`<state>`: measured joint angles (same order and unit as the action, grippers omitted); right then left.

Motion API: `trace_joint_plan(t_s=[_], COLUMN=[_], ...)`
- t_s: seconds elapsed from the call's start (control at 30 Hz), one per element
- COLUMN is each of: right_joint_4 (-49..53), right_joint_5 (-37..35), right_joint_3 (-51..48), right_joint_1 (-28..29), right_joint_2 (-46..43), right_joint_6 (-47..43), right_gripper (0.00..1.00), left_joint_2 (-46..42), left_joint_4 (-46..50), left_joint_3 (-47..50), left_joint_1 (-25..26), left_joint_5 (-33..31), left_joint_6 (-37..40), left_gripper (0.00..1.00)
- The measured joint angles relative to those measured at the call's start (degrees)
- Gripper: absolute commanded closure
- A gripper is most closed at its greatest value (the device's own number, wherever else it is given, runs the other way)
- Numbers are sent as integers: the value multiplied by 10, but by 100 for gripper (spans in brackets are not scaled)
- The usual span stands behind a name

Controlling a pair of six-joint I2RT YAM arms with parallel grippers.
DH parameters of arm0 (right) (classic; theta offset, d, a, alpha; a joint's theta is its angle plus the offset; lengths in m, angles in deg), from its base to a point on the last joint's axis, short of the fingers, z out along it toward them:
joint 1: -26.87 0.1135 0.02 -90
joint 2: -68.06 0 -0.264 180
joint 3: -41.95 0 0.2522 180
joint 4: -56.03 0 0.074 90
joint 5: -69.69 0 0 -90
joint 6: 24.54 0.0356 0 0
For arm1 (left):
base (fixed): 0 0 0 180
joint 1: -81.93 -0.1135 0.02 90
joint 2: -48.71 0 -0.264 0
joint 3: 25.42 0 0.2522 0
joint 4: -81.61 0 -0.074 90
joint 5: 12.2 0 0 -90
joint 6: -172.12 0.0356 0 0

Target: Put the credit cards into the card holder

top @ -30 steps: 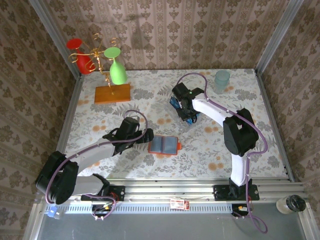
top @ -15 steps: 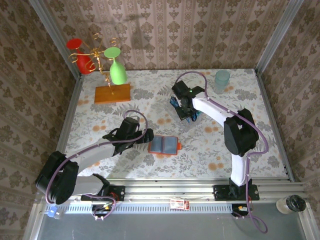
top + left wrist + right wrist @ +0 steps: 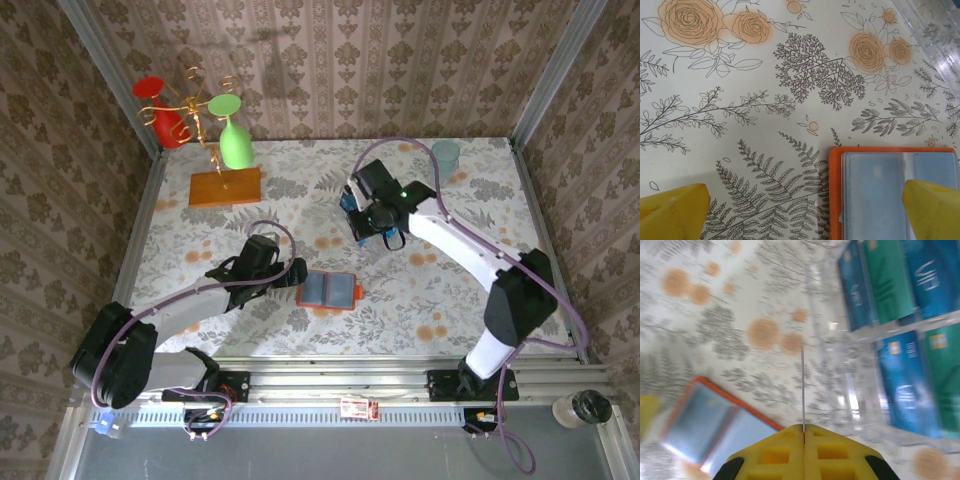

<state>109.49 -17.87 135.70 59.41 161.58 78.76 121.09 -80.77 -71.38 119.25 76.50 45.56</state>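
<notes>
The card holder (image 3: 330, 290) lies open on the flowered table, orange-red rim round grey-blue sleeves; it also shows as card holder (image 3: 895, 195) and card holder (image 3: 710, 425). My right gripper (image 3: 374, 224) hovers over the clear tray, and in the right wrist view the right gripper (image 3: 804, 432) is shut on one credit card (image 3: 802, 385), seen edge-on as a thin line. Several blue and teal credit cards (image 3: 890, 285) stand in the tray. Just left of the holder, my left gripper (image 3: 291, 273) is open; its yellow fingertips (image 3: 670, 212) straddle the holder's left edge.
The clear plastic tray (image 3: 935, 30) sits beyond the holder. A wooden slab (image 3: 224, 187) with a wire rack carries a green glass (image 3: 235, 140) and a red glass (image 3: 160, 110) at the back left. A teal cup (image 3: 445, 158) stands at the back right.
The right gripper has shut on a card and risen from the tray, and its elbow has swung out to the right. The left arm has stayed still.
</notes>
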Motion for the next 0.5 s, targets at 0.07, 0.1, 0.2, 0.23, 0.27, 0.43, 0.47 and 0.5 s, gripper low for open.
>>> trace_joint_plan(t_s=[0.07,0.1,0.2,0.23,0.27,0.43,0.47,0.5], right_joint_4=[-56,-81,-160,-183,-205,-297,-314,-326], right_joint_5=[49,69,121,134,147,188,193,197], right_joint_3=[-63,-90,-165,-186,-202,-235,-239,-241], right_joint_1=[0,0,8,12,17,39,42,45], right_joint_2=[-24,-30,-33,-32,-31,-11,-3,2], right_joint_6=[50,71,141,162,182,248,258,265], right_gripper=[100,100,100,100,100,100,100,100], left_joint_2=[0,0,0,0,0,0,0,-1], left_joint_4=[8,11,22,28,33,54,57,60], left_joint_3=[0,0,0,0,0,0,0,0], left_joint_1=[5,6,16,19,23,36,36,36], left_joint_5=[-6,-9,-22,-28,-34,-60,-64,-67], left_joint_6=[3,4,7,8,9,11,11,10], left_gripper=[0,0,0,0,0,0,0,0])
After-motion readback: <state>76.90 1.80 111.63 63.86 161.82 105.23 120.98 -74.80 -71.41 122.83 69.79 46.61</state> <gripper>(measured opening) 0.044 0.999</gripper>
